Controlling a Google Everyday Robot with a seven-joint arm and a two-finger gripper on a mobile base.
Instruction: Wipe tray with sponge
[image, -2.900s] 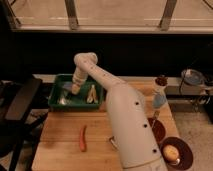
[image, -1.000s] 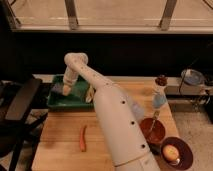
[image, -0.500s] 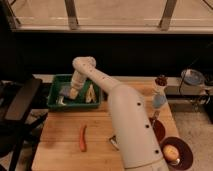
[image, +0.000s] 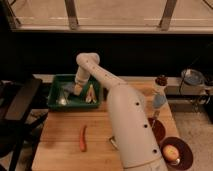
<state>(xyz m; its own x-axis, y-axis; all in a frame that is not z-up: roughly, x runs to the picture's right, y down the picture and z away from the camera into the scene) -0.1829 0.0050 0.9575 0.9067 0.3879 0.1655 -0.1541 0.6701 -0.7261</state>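
Since half a second ago the arm (image: 120, 100) has swung a little across the tray, carrying its tip from the middle of the tray floor toward the pale yellow item (image: 90, 94) lying at the far end. Nothing else on the surface (image: 60, 142) looks shifted.

Working down by size: the white arm reaches from the near right over the wooden surface. The green tray (image: 75, 105) sits at the back left of it, with a dark chair (image: 20, 105) just beside. Two brown bowls (image: 175, 152) stand close together at the near right. An orange stick (image: 83, 138) lies alone on the bare wood in front of the tray.

The gripper (image: 78, 90) is down inside the tray, low over its floor and near the middle. The sponge (image: 67, 90) shows as a small pale blue-grey patch on the tray floor, right against the tip on the side away from the yellow item. The jaws are shut, but I cannot tell whether they are clamped on it, nor whether the tip is pressing it down or only beside it.

My read is that wiping is under way, with passes being made back and forth over the tray floor. I see no mark that shows how much has been covered. The corners and the strip under the yellow item likely remain.
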